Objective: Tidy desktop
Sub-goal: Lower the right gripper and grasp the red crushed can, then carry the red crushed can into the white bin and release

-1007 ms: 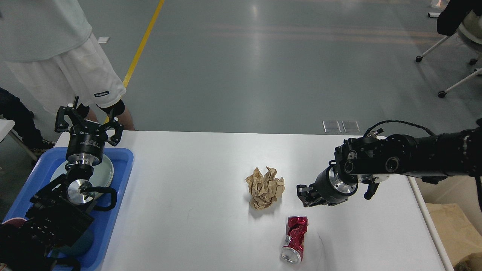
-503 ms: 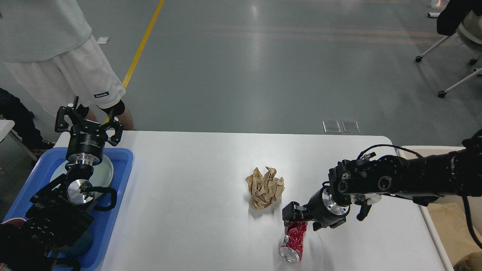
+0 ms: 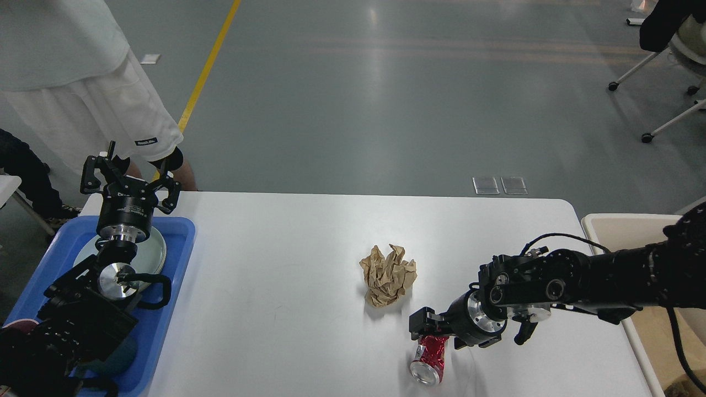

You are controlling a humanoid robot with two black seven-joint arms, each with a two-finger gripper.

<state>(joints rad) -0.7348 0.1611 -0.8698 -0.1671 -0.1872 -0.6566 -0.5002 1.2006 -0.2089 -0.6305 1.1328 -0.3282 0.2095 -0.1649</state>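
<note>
The white desktop holds a crumpled ball of brown paper near its middle and a crushed red can lying close to the front edge. My right gripper reaches in from the right and hangs low over the can's far end. Its fingers look open and stand on either side of that end. My left gripper is held up over the far end of the blue tray, open and holding nothing.
The blue tray at the left holds a pale plate. A beige bin stands off the table's right edge. A person in white shorts stands behind the far left corner. Wheeled chairs stand far right.
My right arm has swung down and toward the front, from beside the paper ball to over the can's far end. The can has barely shifted. The left arm has not moved.
</note>
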